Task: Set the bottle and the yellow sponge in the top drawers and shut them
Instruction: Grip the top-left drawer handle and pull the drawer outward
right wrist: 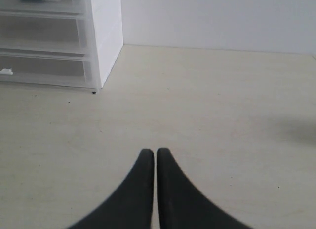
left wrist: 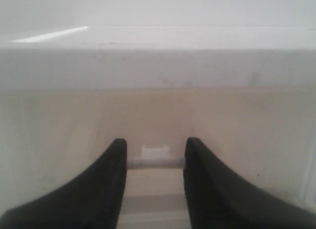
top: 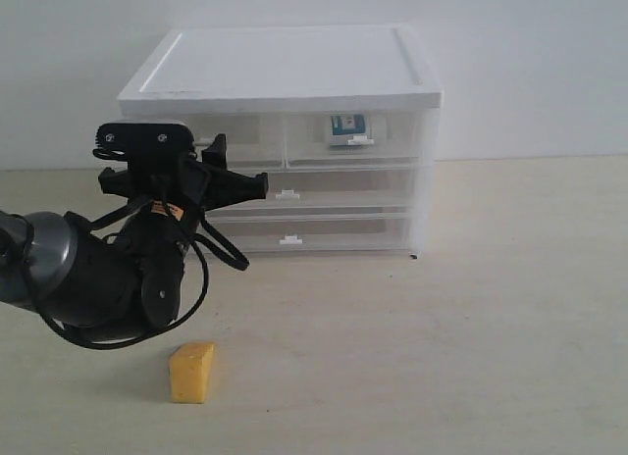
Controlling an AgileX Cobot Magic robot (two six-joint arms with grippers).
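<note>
Closest to me, the yellow sponge [top: 192, 373] sits by itself on the pale table [top: 471, 337], left of centre and well apart from everything else. Farther right, the right gripper [right wrist: 155, 151] hangs over bare tabletop with its two black fingers pressed together and nothing between them; the cabinet's near right corner shows in its wrist view.

Beyond the sponge, the left arm reaches in from the left, and the left gripper [top: 231, 171] is right up against the front of the white-topped cabinet [top: 285, 68]. In its wrist view the left gripper [left wrist: 155, 140] has its fingers [left wrist: 111, 189] spread, with the small white handle [left wrist: 155, 162] of the top left drawer [top: 257, 133] between them. The handle's bar reaches from one finger to the other, but I cannot tell whether they are actually clamping it.

Farther back and to the right, the top right drawer [top: 397, 131] sits pushed in flush. The bottle [top: 347, 127] stands inside it, visible through the clear front just behind that drawer's handle. Below are two full-width drawers [top: 324, 215], both shut.
</note>
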